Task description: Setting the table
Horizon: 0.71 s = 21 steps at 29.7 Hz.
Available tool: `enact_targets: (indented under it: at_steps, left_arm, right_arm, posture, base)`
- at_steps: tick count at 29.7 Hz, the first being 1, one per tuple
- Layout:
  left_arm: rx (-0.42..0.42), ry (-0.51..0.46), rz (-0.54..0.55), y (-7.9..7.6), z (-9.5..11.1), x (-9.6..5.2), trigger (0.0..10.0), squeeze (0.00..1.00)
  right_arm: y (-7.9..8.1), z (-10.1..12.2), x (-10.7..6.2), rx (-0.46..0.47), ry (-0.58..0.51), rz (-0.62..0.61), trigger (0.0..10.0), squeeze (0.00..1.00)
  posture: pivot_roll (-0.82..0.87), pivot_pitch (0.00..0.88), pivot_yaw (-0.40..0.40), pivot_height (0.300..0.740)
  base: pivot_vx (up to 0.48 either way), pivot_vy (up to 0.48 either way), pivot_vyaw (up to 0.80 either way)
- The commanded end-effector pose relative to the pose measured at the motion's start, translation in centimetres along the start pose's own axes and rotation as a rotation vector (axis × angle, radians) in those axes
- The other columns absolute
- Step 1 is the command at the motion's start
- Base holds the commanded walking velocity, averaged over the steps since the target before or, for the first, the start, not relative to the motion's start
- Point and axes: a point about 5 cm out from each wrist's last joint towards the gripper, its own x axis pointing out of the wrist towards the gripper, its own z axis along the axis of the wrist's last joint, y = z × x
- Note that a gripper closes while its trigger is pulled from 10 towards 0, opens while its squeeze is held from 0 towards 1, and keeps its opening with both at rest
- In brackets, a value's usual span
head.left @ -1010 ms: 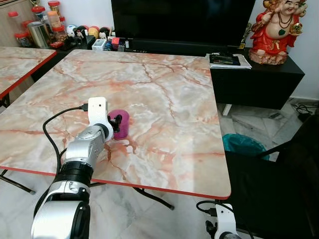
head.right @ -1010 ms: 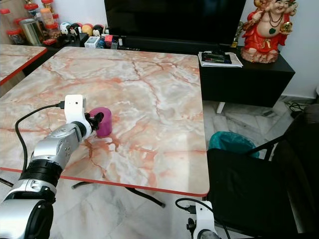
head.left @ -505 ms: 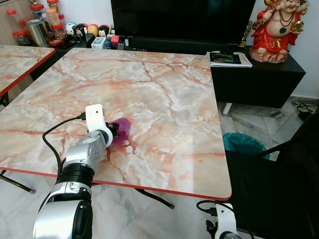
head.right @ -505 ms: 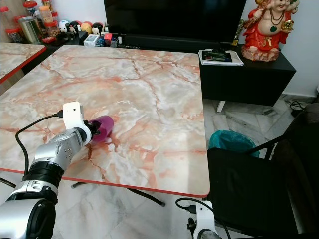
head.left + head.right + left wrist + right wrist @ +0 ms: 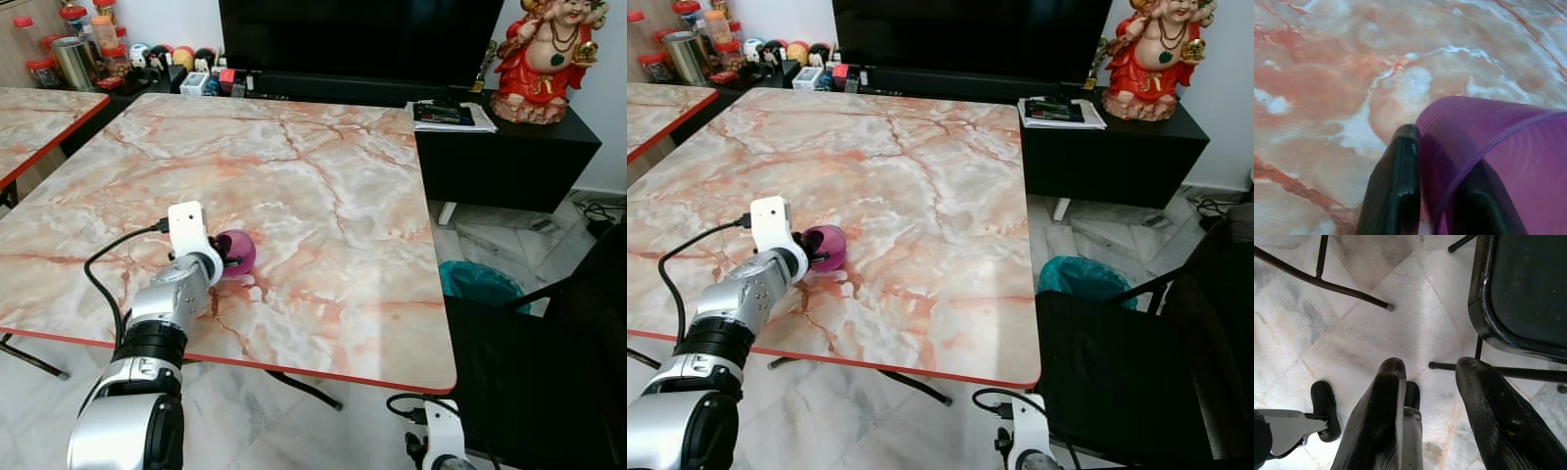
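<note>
A: Purple cup (image 5: 238, 252) — where is it?
B: On the marble worktop (image 5: 323, 186), in the near left part, not far from the red front edge. It is tilted, its mouth turned toward the robot rather than straight up.

A: Left gripper (image 5: 227, 261)?
B: Clamped on the cup's rim. In the left wrist view one black finger (image 5: 1396, 186) lies against the outside of the purple wall and the other shows through the translucent plastic from inside. The wall is pinched between them.

A: Does the cup touch the worktop?
B: Cannot tell for certain. Its lower side sits at or just above the surface.

A: Left arm?
B: Silver, reaching forward over the front edge, with a white wrist camera block (image 5: 187, 228) and a black cable (image 5: 108, 264) looping off it.

A: Right gripper (image 5: 1432, 401)?
B: Hanging low beside the worktop, aimed at the tiled floor (image 5: 1352, 333). Fingers parted, nothing between them. A black chair (image 5: 1528, 289) and its thin metal legs are close by.

A: Surroundings?
B: Dark TV (image 5: 358, 39) on a black cabinet (image 5: 509, 157) behind the worktop; a red figurine (image 5: 544, 59) and a stack of papers (image 5: 449, 117) on that cabinet; jars (image 5: 69, 54) at far left. A teal bin (image 5: 478, 284) stands on the floor to the right, and a second marble table (image 5: 39, 122) shows at left.
</note>
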Motion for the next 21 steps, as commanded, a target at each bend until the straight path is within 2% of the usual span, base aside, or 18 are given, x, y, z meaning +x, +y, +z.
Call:
enact_targets:
  at_steps: [1,10,14,19,20,21]
  left_arm:
    - [0.004,-0.035,-0.012,-0.3,0.6,0.0,0.0,0.0]
    - [-0.026,-0.103,-0.032,-0.6,1.2,-0.1,0.0,0.0]
    - [-0.173,-0.335,-0.036,-0.4,3.1,-1.0,0.0,0.0]
    - [-0.224,-0.427,-0.043,-0.3,3.7,-1.6,0.0,0.0]
    - [-0.221,-0.443,-0.038,-0.3,3.7,-1.7,0.9,0.0]
    - [-0.222,-0.461,-0.026,-0.3,3.6,-1.9,10.0,0.0]
  right_arm:
    - [-0.3,0.4,0.0,-0.006,-0.01,-0.009,10.0,0.0]
    - [-0.4,0.3,0.0,-0.008,-0.008,-0.012,10.0,0.0]
    - [-0.3,0.3,0.0,0.004,-0.014,-0.018,10.0,0.0]
    - [-0.3,0.0,0.0,0.007,-0.011,-0.019,10.0,0.0]
    - [-0.3,0.0,0.0,0.007,-0.011,-0.02,10.0,0.0]
    - [-0.3,0.0,-0.1,0.008,-0.011,-0.02,10.0,0.0]
  posture:
    - [-0.07,0.0,-0.029,0.74]
    - [-0.07,0.0,-0.031,0.74]
    - [-0.07,0.0,-0.029,0.74]
    - [-0.07,0.0,-0.031,0.74]
    - [-0.07,0.0,-0.031,0.74]
    - [-0.07,0.0,-0.031,0.74]
  base:
    - [0.0,0.0,0.0]
    - [0.0,0.0,0.0]
    - [0.0,0.0,0.0]
    - [0.0,0.0,0.0]
    - [0.0,0.0,0.0]
    - [0.0,0.0,0.0]
